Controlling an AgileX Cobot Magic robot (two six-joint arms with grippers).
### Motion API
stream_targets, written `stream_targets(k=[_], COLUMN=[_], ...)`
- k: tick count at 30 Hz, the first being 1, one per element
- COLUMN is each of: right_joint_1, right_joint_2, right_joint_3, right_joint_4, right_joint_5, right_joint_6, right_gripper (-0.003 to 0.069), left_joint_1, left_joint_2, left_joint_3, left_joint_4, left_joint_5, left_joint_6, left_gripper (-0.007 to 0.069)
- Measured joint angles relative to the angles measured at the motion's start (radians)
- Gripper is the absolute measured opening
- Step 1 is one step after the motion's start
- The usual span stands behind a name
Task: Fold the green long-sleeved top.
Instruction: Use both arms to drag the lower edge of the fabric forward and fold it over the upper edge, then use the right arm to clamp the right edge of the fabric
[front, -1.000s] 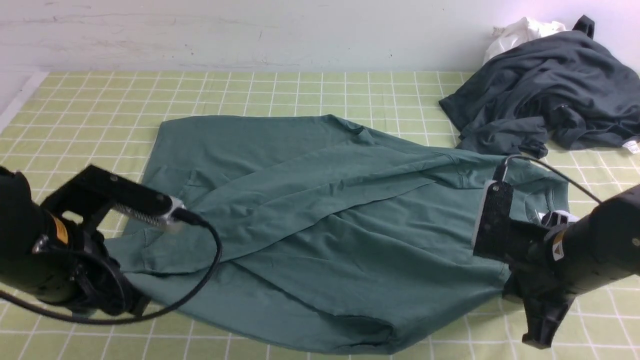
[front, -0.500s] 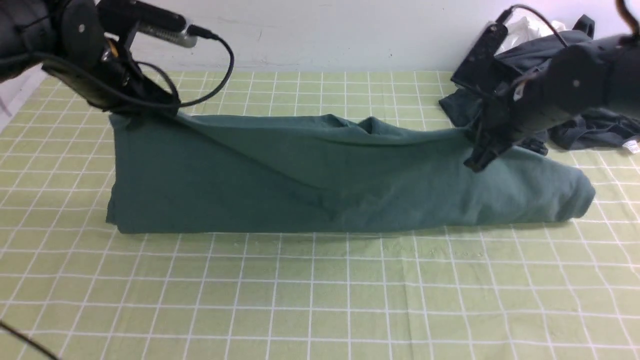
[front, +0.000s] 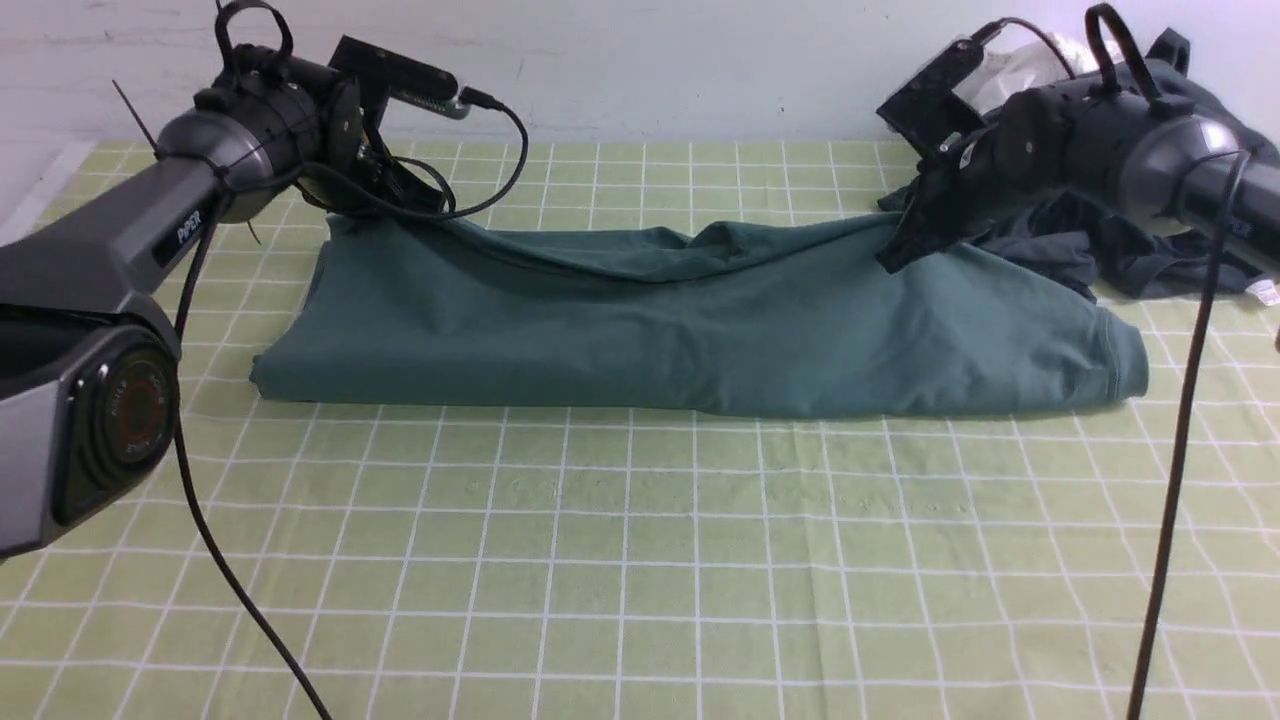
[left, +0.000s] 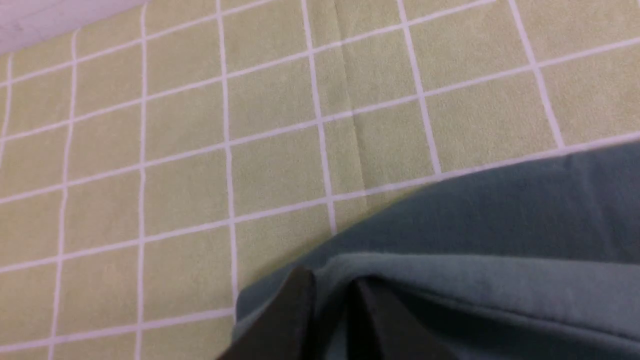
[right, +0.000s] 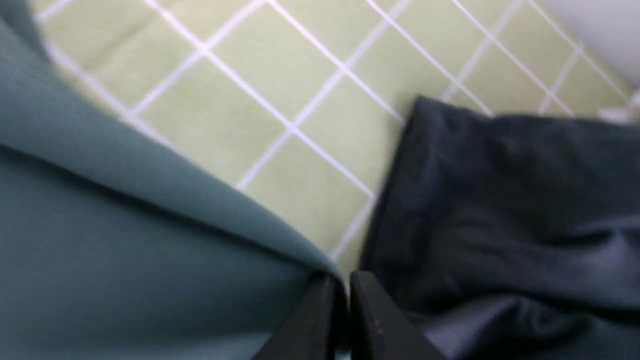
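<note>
1. At the top's far edge with a gripper at each end. It lies as one long doubled band across the upper middle of the front view, its near edge a clean fold line on the checked mat (front: 640, 560).
2. Left gripper (front: 392, 205), upper left of the front view: starting to open at the top's far corner. Its wrist view shows green cloth bunched between the fingers (left: 295, 320).
3. Right gripper (front: 888, 258), upper right of the front view: clenched on the top's far edge. In its wrist view the jaws stand a sliver apart, with the green hem running into the tips.
4. Step in hand, as I read it: the lengthwise fold is over and the carried edge is being set down. Between the two grippers that edge sags and puckers, so the layers are not yet flat.
5. Next move, I judge: lower both ends, let go, and lift straight clear so the upper layer is not dragged. After that comes a crosswise fold, one end over the other.
6. Watch the right side. The dark heap (front: 1150, 230) lies just beside that pinch and seems to touch the top's end, so it could snag.
7. Count:
   - one green top
   - two grippers, both at the top
   - one dark heap
   - one white cloth (front: 1030, 60) behind the heap, in the upper right corner
   - one mat
</note>
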Motion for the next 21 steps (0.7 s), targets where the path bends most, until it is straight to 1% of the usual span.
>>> stream_targets(k=[3, 4, 6, 7, 8, 9, 10, 11, 13, 15, 16, 17, 18, 19, 21], right_joint_1=[-0.020, -0.024, -0.027, -0.027, -0.024, -0.021, -0.015, -0.005, 0.018, 0.052, 0.070, 0.088, 0.098, 0.115, 0.133], right_joint_2=[0.000, 0.000, -0.010, -0.010, -0.026, -0.034, -0.043, -0.054, -0.062, -0.052, -0.038, -0.018, 0.002, 0.030, 0.086], right_joint_3=[-0.004, -0.007, -0.008, -0.008, -0.008, -0.008, -0.009, -0.010, -0.011, -0.012, -0.015, -0.016, -0.017, -0.017, -0.017], right_joint_4=[-0.006, -0.007, -0.007, -0.007, 0.012, 0.025, 0.054, 0.105, 0.200, 0.323, 0.386, 0.445, 0.478, 0.536, 0.604], right_joint_5=[0.006, 0.013, 0.043, 0.043, 0.075, 0.089, 0.103, 0.121, 0.141, 0.140, 0.129, 0.111, 0.097, 0.065, 0.006], right_joint_6=[0.072, 0.109, 0.180, 0.187, 0.250, 0.277, 0.293, 0.290, 0.222, 0.097, 0.016, -0.068, -0.135, -0.215, -0.344], right_gripper=[0.0153, 0.0199, 0.0261, 0.0261, 0.0291, 0.0295, 0.0293, 0.0274, 0.0205, 0.0118, 0.0069, 0.0035, 0.0017, 0.0002, -0.0009], left_joint_1=[0.002, 0.003, 0.003, 0.004, 0.005, 0.006, 0.008, 0.009, 0.010, 0.011, 0.011, 0.011, 0.011, 0.010, 0.009], left_joint_2=[0.006, 0.003, -0.005, -0.006, -0.022, -0.030, -0.046, -0.068, -0.101, -0.123, -0.126, -0.126, -0.126, -0.118, -0.111], left_joint_3=[-0.031, -0.048, -0.075, -0.078, -0.105, -0.113, -0.122, -0.127, -0.131, -0.138, -0.139, -0.139, -0.139, -0.139, -0.138], left_joint_4=[0.009, 0.014, 0.018, 0.019, 0.021, 0.021, 0.021, 0.017, -0.012, -0.069, -0.109, -0.152, -0.187, -0.237, -0.300], left_joint_5=[-0.005, -0.001, 0.029, 0.035, 0.096, 0.119, 0.150, 0.202, 0.265, 0.321, 0.350, 0.381, 0.410, 0.457, 0.518], left_joint_6=[-0.050, -0.090, -0.142, -0.146, -0.170, -0.172, -0.174, -0.162, -0.114, -0.038, 0.006, 0.053, 0.082, 0.129, 0.189], left_gripper=[0.0330, 0.0388, 0.0446, 0.0449, 0.0459, 0.0454, 0.0440, 0.0394, 0.0304, 0.0194, 0.0129, 0.0075, 0.0046, 0.0017, 0.0004])
